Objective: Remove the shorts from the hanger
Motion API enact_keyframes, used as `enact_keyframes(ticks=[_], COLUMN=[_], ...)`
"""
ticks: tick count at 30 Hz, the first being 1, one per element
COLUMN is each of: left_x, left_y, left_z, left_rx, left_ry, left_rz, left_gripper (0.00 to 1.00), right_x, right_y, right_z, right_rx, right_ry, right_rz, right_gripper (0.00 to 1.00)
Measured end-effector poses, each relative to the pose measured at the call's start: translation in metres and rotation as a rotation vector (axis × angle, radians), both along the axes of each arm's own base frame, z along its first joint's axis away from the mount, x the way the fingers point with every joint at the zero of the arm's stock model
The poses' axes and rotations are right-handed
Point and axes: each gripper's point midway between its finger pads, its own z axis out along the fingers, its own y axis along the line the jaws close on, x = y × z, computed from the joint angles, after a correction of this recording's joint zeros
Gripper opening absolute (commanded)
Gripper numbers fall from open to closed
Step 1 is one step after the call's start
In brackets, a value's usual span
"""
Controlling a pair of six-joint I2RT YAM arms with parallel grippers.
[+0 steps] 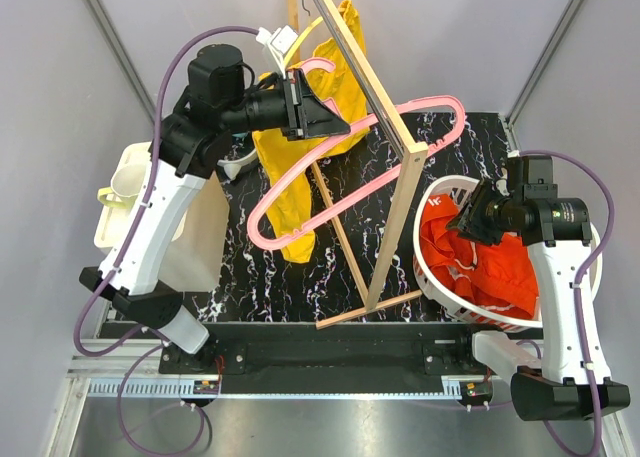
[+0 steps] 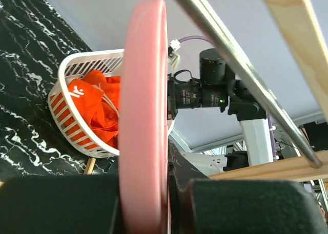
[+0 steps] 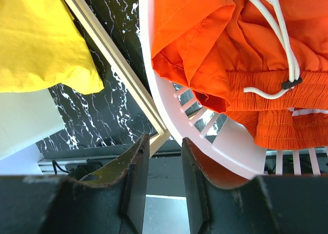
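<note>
Where wooden rack (image 1: pixel 396 227) leans across mid-table, it splits scene: left arm one side, white basket (image 1: pixel 450 182) other, post just beside basket rim. Yellow shorts (image 1: pixel 285 157) hang from rack's far-left end. Shorts (image 1: pixel 480 262) off hanger, bunched in basket at right, waistband and white drawcord on top, no clear long axis. Hanger (image 1: pixel 432 101) bare, aloft, long axis diagonal near-left to far-right, rack rail crossing over it, hook at far side. Left gripper (image 1: pixel 330 117) clenched on hanger near hook. Right gripper (image 3: pixel 165 183) over basket rim, fingers apart, empty.
</note>
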Motion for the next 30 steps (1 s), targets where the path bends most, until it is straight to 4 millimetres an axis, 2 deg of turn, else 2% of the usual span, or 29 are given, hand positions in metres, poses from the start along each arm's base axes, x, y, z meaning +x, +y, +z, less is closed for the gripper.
enact_keyframes(ticks=[10, 24, 30], left_x=[-0.012, -0.014, -0.018], left_y=[-0.018, -0.038, -0.047], left_z=[0.015, 0.017, 0.017], left_rx=[-0.041, -0.061, -0.079], left_ry=[-0.038, -0.035, 0.017], left_rz=[-0.055, -0.095, -0.111], left_gripper=[0.0, 0.0, 0.0], right_x=[0.0, -0.001, -0.001], right_y=[-0.001, -0.001, -0.001], right_z=[0.0, -0.002, -0.002], right_rx=[-0.009, -0.017, -0.017], right_ry=[-0.004, -0.003, -0.003], right_rz=[0.013, 0.023, 0.024], right_gripper=[0.4, 0.4, 0.4])
